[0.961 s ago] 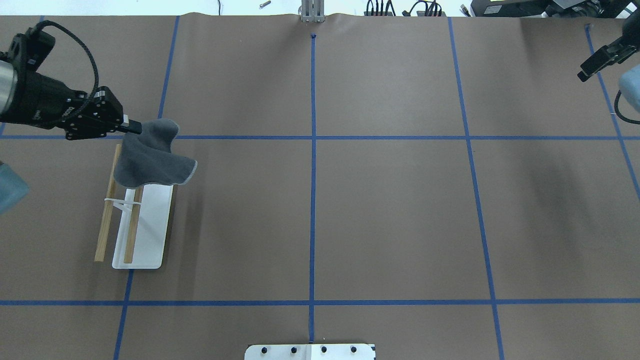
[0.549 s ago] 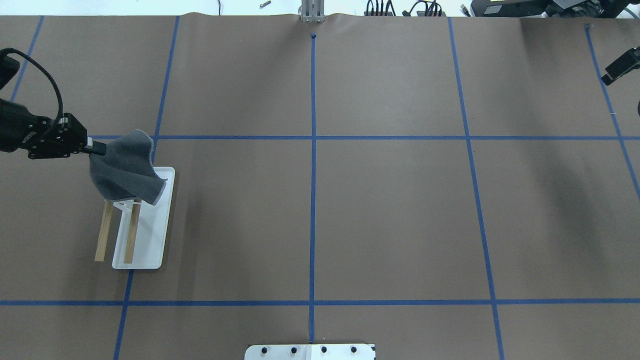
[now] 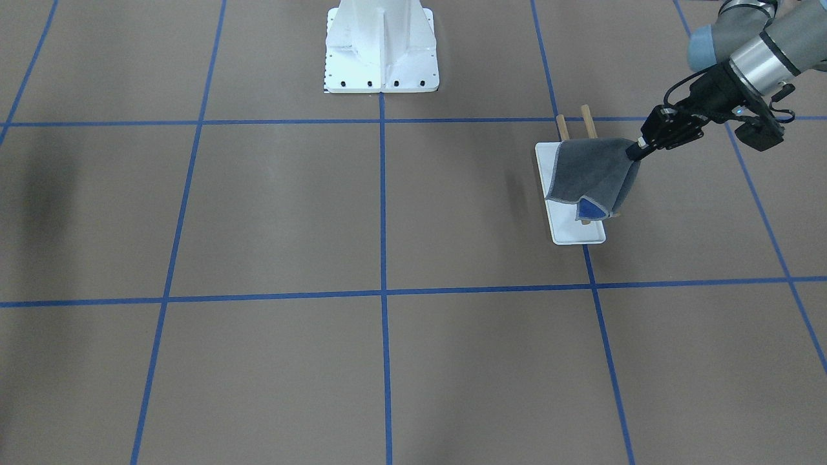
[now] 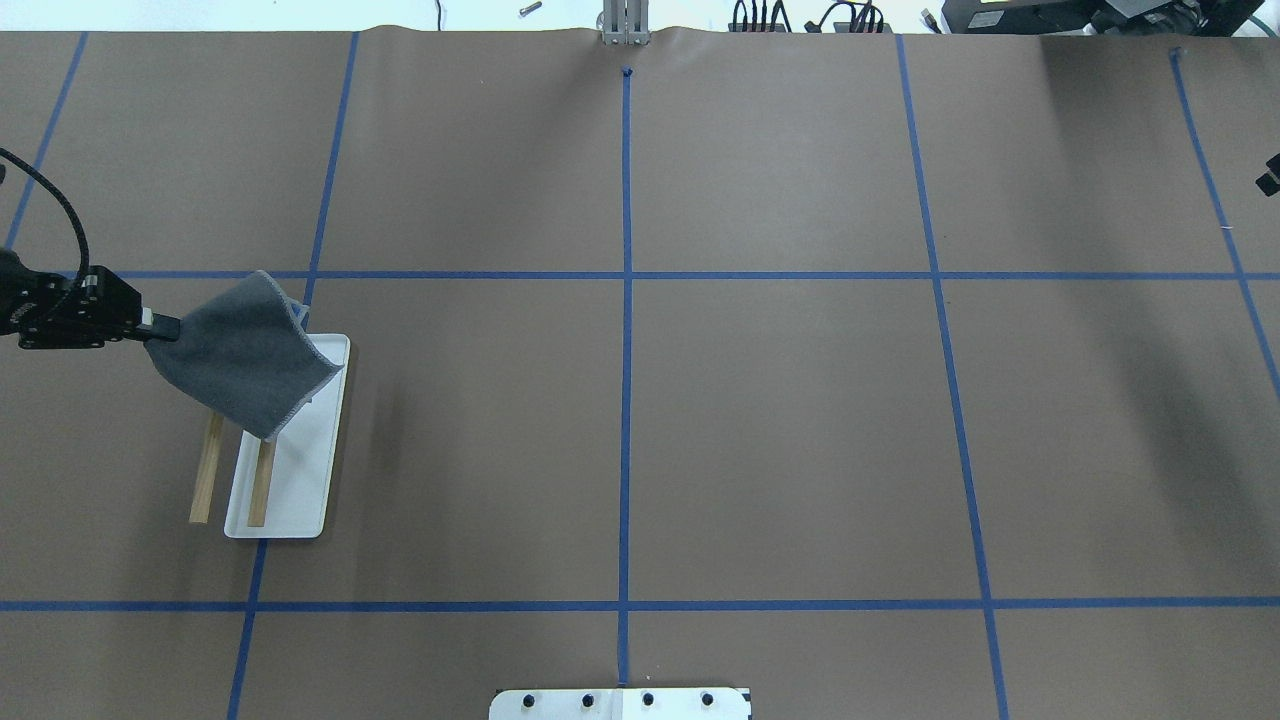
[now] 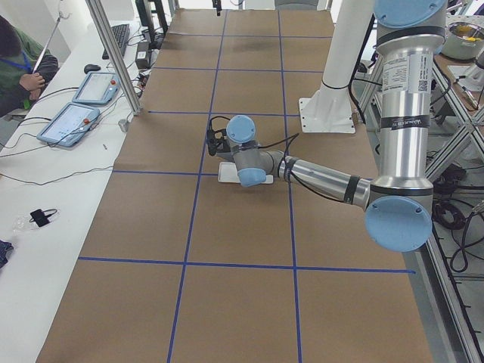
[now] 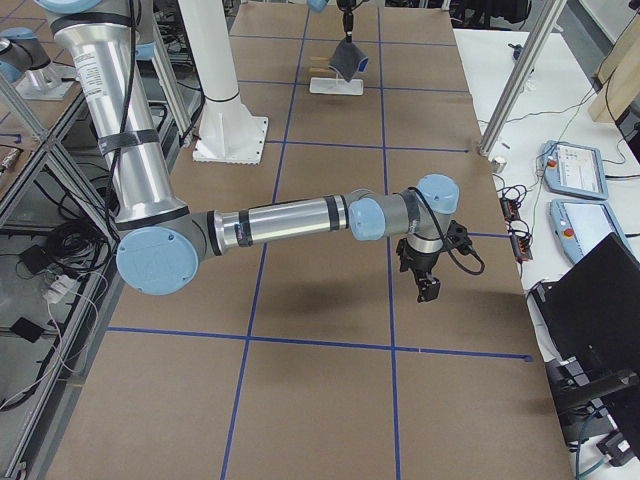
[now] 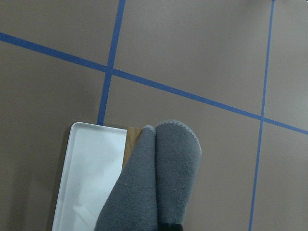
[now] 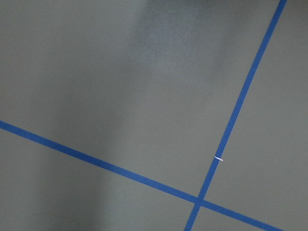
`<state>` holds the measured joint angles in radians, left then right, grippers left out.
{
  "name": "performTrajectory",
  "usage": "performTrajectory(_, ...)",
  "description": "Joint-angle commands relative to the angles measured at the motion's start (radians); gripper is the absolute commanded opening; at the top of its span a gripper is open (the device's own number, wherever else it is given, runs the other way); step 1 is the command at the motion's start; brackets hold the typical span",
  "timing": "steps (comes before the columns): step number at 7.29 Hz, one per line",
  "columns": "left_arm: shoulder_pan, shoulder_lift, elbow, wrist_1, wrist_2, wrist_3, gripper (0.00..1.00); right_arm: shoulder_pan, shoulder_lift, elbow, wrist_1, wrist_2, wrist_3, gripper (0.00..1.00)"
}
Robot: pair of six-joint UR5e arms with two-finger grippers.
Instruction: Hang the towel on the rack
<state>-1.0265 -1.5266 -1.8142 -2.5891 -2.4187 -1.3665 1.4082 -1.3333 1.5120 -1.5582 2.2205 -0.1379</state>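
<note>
Left gripper [image 4: 165, 327] pinches the dark grey cloth towel [image 4: 245, 355] over the white-based wooden-dowel rack [image 4: 262, 485]; next, probably, lowering it and letting go.

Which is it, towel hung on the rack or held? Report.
Held, partly draped: the left gripper pinches a corner of the towel while the cloth spreads over the far end of the rack.

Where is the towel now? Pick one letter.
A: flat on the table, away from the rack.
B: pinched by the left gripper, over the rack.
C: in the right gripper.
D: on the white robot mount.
B: the left gripper pinches a corner of the towel, which spreads over the rack.
</note>
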Motion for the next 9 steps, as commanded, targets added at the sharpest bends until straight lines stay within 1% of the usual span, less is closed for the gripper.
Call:
performTrajectory(1, -0.003, 0.002, 0.030, -0.013, -0.005, 0.063, 0.98, 0.014, -0.024, 0.001, 0.006, 0.002, -0.003, 1.00)
performTrajectory(3, -0.048, 0.002, 0.038, -0.013, -0.014, 0.070, 0.98, 0.031, -0.035, 0.001, 0.004, 0.014, -0.005, 1.00)
performTrajectory(5, -0.162, 0.000, 0.052, 0.006, -0.087, 0.070, 0.98, 0.031, -0.047, 0.001, 0.006, 0.014, -0.005, 1.00)
performTrajectory(6, -0.205, 0.000, 0.071, 0.009, -0.094, 0.129, 0.97, 0.032, -0.052, -0.001, 0.006, 0.014, -0.005, 1.00)
performTrajectory(7, -0.274, 0.002, 0.105, 0.048, -0.094, 0.277, 0.97, 0.041, -0.070, 0.001, 0.006, 0.016, 0.000, 1.00)
performTrajectory(8, -0.337, 0.002, 0.118, 0.152, -0.086, 0.472, 0.97, 0.070, -0.105, 0.002, 0.007, 0.024, 0.000, 1.00)
performTrajectory(9, -0.404, 0.002, 0.116, 0.285, -0.074, 0.695, 0.97, 0.098, -0.156, 0.008, 0.010, 0.019, -0.005, 1.00)
